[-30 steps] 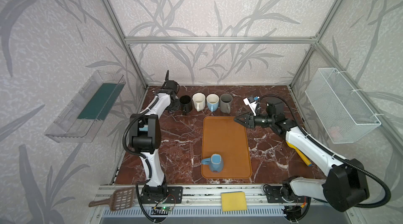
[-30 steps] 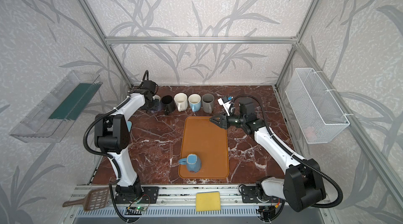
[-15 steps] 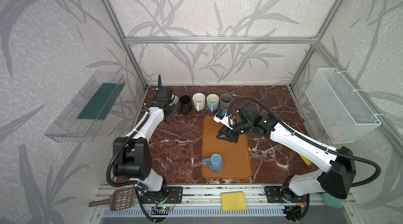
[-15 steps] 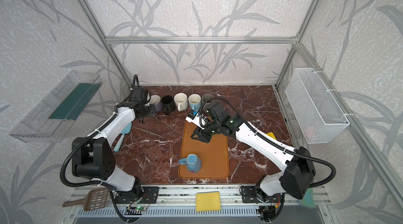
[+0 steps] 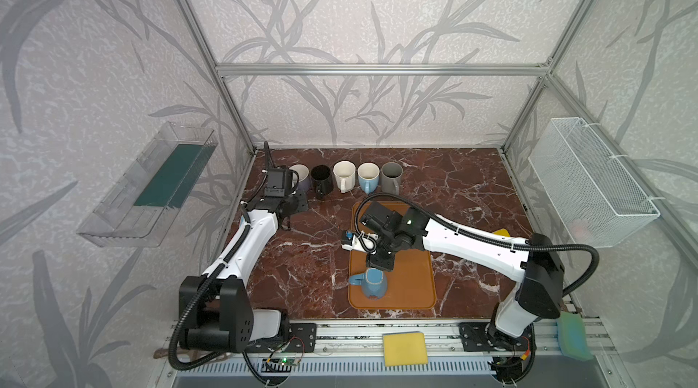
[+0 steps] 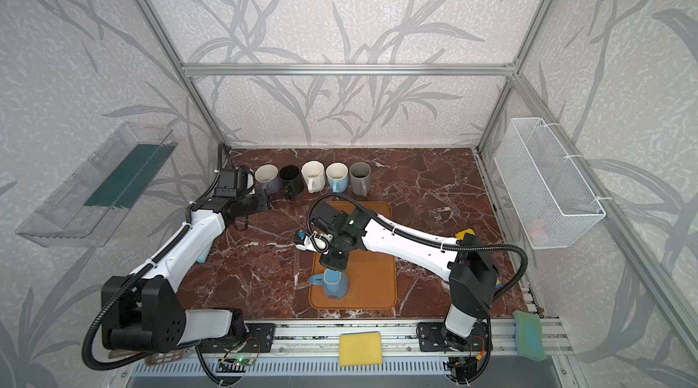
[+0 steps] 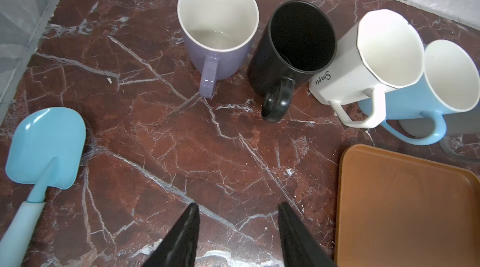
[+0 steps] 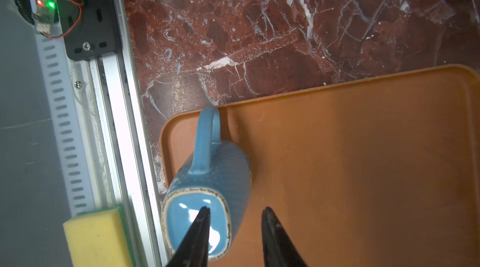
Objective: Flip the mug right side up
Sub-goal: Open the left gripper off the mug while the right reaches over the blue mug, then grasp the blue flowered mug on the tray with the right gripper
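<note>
Speckled blue ceramic mug (image 5: 372, 284) stands base-up at a near corner of my flat orange tray (image 5: 411, 280) on the red marble table (image 5: 309, 254). My right tool (image 8: 233, 209) hangs just above its base, jaws narrowly parted, empty; my left tool (image 7: 237, 206), moderately parted, holds nothing.

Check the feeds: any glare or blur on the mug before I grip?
Right wrist view: white glare patches on the mug base, right gripper fingertips soft. Both top views: mug evenly lit, no glare. Left wrist view: that mug out of frame.
</note>
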